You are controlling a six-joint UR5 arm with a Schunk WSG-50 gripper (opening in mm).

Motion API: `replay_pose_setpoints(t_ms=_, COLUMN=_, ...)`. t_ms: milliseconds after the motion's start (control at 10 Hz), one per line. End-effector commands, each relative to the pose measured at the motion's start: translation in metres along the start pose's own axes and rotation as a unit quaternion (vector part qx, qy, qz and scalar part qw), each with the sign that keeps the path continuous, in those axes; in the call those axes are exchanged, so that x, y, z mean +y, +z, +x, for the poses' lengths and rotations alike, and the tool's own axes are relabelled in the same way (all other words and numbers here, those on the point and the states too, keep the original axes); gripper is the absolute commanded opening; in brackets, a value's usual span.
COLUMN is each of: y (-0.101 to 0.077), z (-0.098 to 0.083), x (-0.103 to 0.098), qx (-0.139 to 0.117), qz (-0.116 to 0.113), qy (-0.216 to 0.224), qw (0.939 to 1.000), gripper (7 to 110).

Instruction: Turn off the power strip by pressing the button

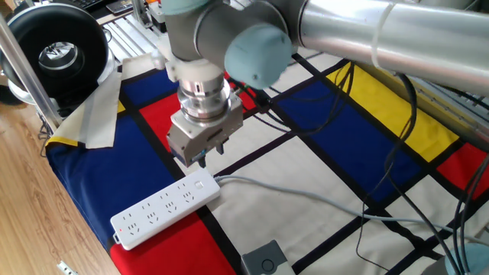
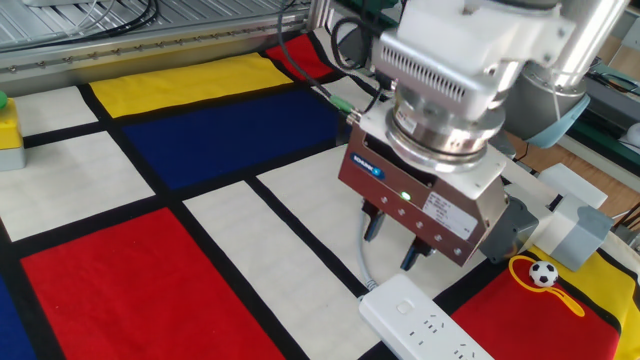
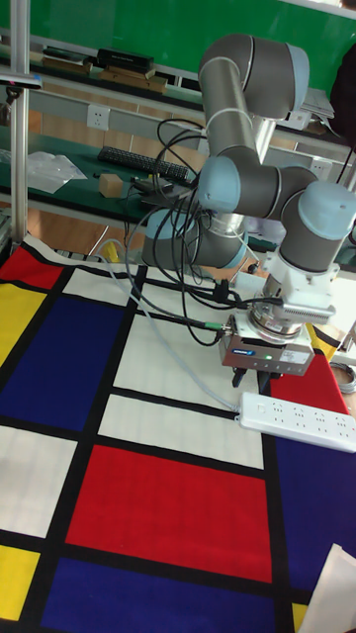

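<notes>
A cloth of red, blue, yellow and white blocks with black lines covers the table; green shelving stands behind in the tall fixed view. The power strip lies near the cloth's front edge, its grey cord trailing across the white blocks. The gripper hangs just above the strip's cord end, fingers spread with a gap, clear of the strip. I can make out the button by the cord end.
</notes>
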State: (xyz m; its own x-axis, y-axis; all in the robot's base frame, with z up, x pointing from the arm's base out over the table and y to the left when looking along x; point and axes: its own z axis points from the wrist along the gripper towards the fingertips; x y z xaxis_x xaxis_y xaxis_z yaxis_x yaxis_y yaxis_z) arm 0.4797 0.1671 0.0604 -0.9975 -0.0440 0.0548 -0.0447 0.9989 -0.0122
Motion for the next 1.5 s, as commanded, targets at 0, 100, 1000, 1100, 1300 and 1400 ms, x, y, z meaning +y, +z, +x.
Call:
replay_pose_setpoints(t_ms=0, y=0.006, z=0.002, x=-0.001, qx=0.004, qz=-0.003, qy=0.008, qw=1.0, gripper=44)
replay_pose_setpoints(t_ms=100, y=-0.002, z=-0.003, x=-0.003, qx=0.003, qz=0.001, qy=0.008, qw=1.0, gripper=44)
replay_pose_setpoints(t_ms=1000, y=-0.033, z=-0.024, x=0.002, qx=0.002, qz=-0.016, qy=-0.02, qw=0.9997, gripper=44)
replay_pose_setpoints(t_ms=1100, y=-0.034, z=-0.024, x=0.01, qx=0.0, qz=-0.032, qy=-0.059, qw=0.9978, gripper=44)
replay_pose_setpoints(t_ms=1300, y=-0.034, z=-0.024, x=0.018, qx=-0.002, qz=-0.048, qy=-0.079, qw=0.9958, gripper=88)
replay_pose_setpoints(t_ms=1400, y=-0.034, z=-0.024, x=0.006, qx=0.001, qz=-0.026, qy=-0.073, qw=0.997, gripper=88)
